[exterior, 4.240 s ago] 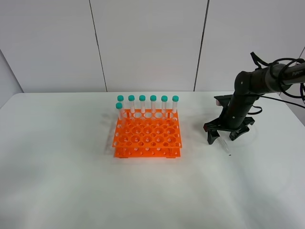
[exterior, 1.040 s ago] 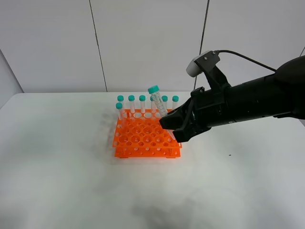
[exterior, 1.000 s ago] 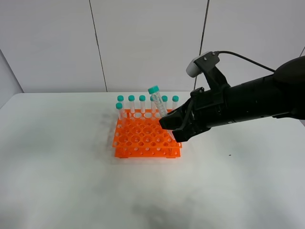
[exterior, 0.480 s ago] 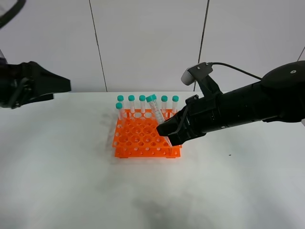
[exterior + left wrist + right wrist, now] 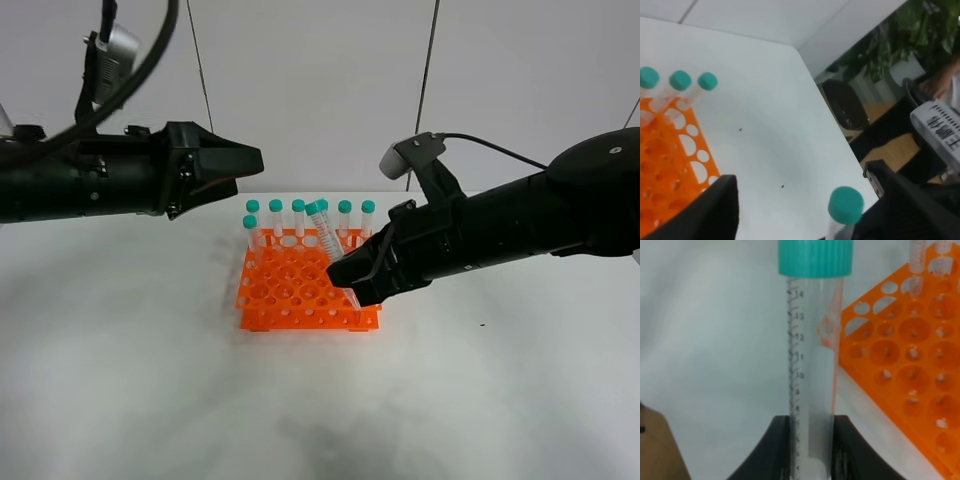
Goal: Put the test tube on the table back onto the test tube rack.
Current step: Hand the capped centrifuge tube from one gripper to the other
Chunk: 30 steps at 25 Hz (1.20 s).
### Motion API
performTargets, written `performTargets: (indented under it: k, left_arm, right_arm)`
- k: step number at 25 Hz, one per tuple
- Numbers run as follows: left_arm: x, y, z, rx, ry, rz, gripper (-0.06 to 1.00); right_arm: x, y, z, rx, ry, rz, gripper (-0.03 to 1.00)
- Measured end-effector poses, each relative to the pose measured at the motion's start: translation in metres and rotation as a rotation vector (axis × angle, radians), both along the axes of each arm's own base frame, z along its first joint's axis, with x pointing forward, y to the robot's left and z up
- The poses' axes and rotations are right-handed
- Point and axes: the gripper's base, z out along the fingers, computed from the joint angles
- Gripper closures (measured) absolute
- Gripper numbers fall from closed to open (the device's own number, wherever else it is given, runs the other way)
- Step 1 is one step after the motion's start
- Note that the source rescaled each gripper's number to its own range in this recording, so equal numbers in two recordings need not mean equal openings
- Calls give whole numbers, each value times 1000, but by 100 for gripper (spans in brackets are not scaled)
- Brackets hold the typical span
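Now | rack: one | racked tubes: seven | held tube: one

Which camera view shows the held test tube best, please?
The right wrist view: the test tube fills it, graduations legible. The exterior high view shows it small, tilted over the rack; the left wrist view shows mainly its cap.

Bright, even light; soft shadows; blurry wrist close-ups.

Left arm: raised, near level
Left gripper: jaws wide apart
Right arm: sloping down toward centre
Right gripper: clamped on the test tube
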Motion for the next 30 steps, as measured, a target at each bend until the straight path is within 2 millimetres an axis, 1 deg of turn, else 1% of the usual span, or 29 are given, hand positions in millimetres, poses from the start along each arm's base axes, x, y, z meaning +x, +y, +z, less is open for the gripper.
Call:
performTargets:
  k: [6,12,19,22,30]
  left_arm:
    - [1,-21,-14,24,24,-76,7]
    - [2,-42,-14,25,21,-141,7]
    - [1,-61,-23,34,48,-199,7]
    - [0,-64,-24,35,50,-207,7]
    - [1,-63,-24,39,50,-201,7]
  right_arm:
    - [0,0,0,5,8,-3,96]
    - [-2,1,0,12,21,17,96]
    - [-3,1,0,12,23,19,96]
    - [-3,1,0,13,25,21,96]
    - [-4,2,0,25,53,18,96]
